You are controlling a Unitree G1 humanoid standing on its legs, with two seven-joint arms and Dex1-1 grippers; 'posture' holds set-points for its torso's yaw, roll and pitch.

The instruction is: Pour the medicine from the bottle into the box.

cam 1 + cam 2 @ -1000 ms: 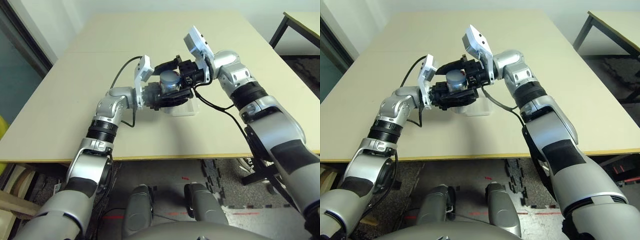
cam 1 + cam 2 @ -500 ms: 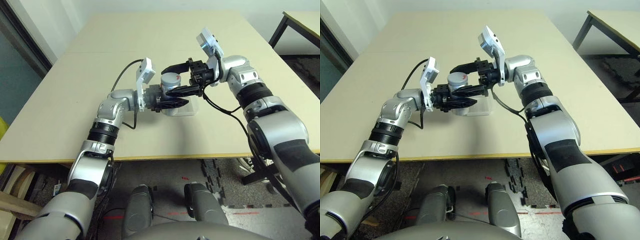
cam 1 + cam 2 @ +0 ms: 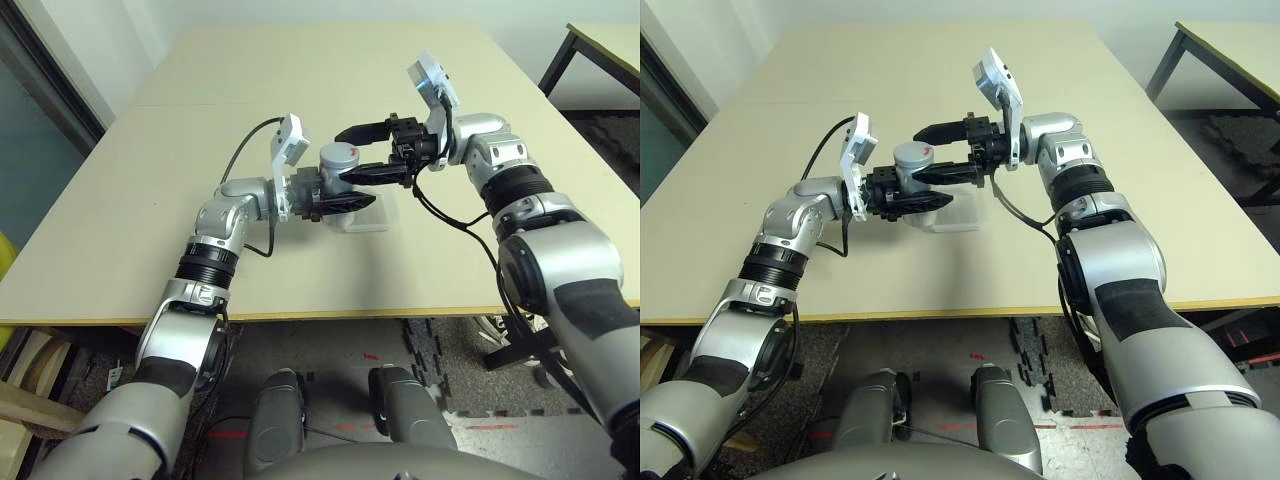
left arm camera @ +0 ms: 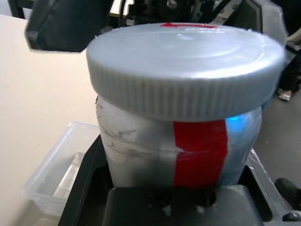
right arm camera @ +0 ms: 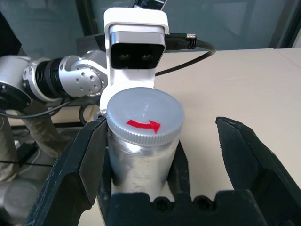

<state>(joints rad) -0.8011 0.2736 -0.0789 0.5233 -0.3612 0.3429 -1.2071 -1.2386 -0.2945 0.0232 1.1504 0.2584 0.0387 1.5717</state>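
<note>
I see one bottle [image 3: 338, 160], one box [image 3: 367, 214] and one cap [image 5: 145, 117]. My left claw [image 3: 340, 195] is clamped on the bottle's body, holding it upright, long axis vertical, cap on top, above the box on the surface [image 3: 150, 200]. The box looks empty, though I cannot be sure. My right claw [image 3: 350, 153] gapes wide beside the cap, holding nothing.

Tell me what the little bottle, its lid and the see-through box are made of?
Small silvery-white bottle with a red stripe: probably plastic under shiny, wrinkled foil or tape. Its round grey ridged lid: matte plastic, judging by the moulded ribs. Shallow clear box: thin transparent plastic; the table shows through.
</note>
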